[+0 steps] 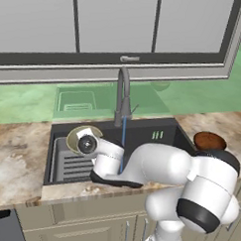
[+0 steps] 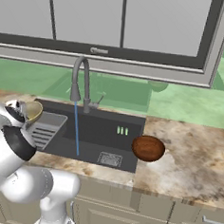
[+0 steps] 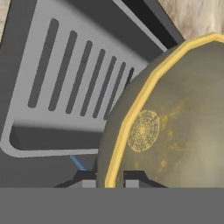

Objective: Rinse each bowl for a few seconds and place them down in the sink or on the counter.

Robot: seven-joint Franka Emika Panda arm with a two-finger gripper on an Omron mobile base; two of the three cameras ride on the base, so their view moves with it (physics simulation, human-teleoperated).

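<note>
The counter (image 1: 22,153) of mottled beige-and-brown stone runs across the front of the scene, under a wide window, and wraps around the sink (image 1: 142,131), a dark rectangular basin with a square drain (image 2: 109,159) in its floor. At the back rim of the basin stands a grey gooseneck faucet (image 1: 122,95), and a thin blue stream of water (image 2: 76,128) falls from its spout straight down to the sink floor. A lighter grey slotted tray (image 2: 46,128) sits in the left end of the basin.

The gripper (image 3: 109,181) is clenched on the rim of the olive-gold bowl (image 1: 78,134), one fingertip on either side of the yellow edge (the hand view looks straight into the bowl's speckled inside). The bowl is held tilted on its side above the slotted tray, left of the water stream and apart from it.

The reddish-brown bowl (image 2: 148,148) sits upright on the counter just beside the sink's right rim.
</note>
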